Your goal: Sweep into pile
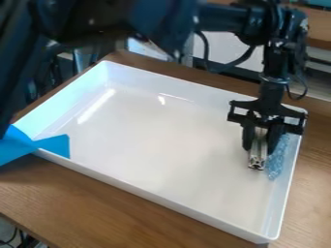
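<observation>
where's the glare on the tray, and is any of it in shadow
camera view: a long glare streak on the left part of the white tray, a smaller bright spot nearer its back wall; the floor greys softly toward the gripper, no hard-edged shadow there; the arm reads nearly black

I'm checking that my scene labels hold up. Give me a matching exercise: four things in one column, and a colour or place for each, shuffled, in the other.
Things:
1. Tray
2. Tape
3. Silvery piece
4. Speckled material

Colour or place:
A. Between the fingers of the gripper
B. Bright blue, at the tray's edge on the picture's left
C. Pale bluish, beside the silvery piece, near the tray's right-hand wall in the picture
D. White, on the wooden table

Right pairs: 1-D, 2-B, 3-A, 4-C
</observation>
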Tool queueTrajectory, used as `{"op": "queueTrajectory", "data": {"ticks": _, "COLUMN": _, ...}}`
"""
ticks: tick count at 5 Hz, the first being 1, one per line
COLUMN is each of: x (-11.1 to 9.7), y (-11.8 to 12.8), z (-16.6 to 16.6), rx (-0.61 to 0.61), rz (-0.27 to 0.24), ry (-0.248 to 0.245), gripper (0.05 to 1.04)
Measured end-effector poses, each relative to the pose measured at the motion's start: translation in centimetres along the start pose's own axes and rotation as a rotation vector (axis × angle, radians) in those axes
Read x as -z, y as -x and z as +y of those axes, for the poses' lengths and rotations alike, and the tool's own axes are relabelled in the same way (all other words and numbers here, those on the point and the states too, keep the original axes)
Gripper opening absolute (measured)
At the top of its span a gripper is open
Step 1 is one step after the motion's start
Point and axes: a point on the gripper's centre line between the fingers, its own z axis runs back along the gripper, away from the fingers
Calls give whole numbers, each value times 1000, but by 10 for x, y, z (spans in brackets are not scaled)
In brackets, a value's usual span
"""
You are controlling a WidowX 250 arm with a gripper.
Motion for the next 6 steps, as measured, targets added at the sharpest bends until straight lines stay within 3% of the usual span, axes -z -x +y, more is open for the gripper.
{"op": "queueTrajectory", "data": {"ticks": 2, "x": -66, "y": 24, "z": 54, "rx": -36, "rz": -28, "ry": 135, "gripper": 384}}
{"op": "queueTrajectory", "data": {"ticks": 3, "x": -90, "y": 34, "z": 99, "rx": -75, "rz": -44, "ry": 177, "gripper": 384}}
{"op": "queueTrajectory", "data": {"ticks": 4, "x": -86, "y": 57, "z": 130, "rx": -93, "rz": -58, "ry": 176, "gripper": 383}}
{"op": "queueTrajectory", "data": {"ticks": 6, "x": -66, "y": 72, "z": 207, "rx": -136, "rz": -102, "ry": 138, "gripper": 383}}
